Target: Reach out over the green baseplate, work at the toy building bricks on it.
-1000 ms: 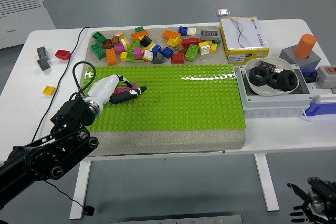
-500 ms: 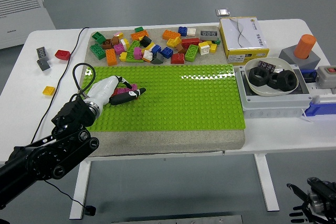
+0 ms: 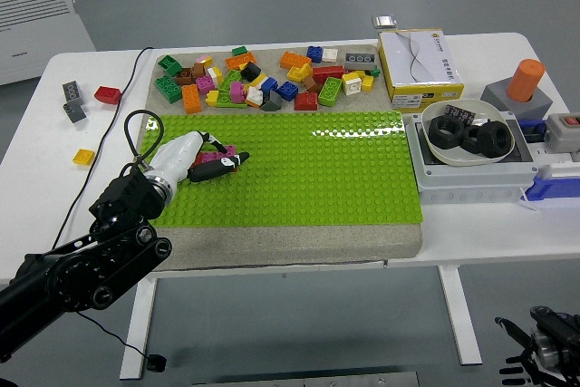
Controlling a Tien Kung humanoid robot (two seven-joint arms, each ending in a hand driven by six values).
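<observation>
The green baseplate [image 3: 326, 169] lies on a grey mat in the middle of the table. My left hand [image 3: 222, 165], white-backed with black fingers, rests on the plate's left part. Its fingers are curled around a small magenta brick [image 3: 224, 153] that sits low on the plate's studs. A pile of loose coloured bricks [image 3: 263, 74] lies just behind the plate. My right hand [image 3: 535, 351] hangs low at the bottom right, below the table's edge, with its fingers relaxed.
A yellow box [image 3: 420, 62] stands at the back right. A grey tray with a white bowl of black tyres [image 3: 471, 133] adjoins the plate's right edge. An orange cylinder [image 3: 526, 79] is behind it. Red [image 3: 108, 94], grey [image 3: 72, 91] and yellow [image 3: 83, 157] bricks lie at the left.
My left hand has drawn back slightly to the left and down across the plate, the magenta brick staying in place. The right hand has not moved.
</observation>
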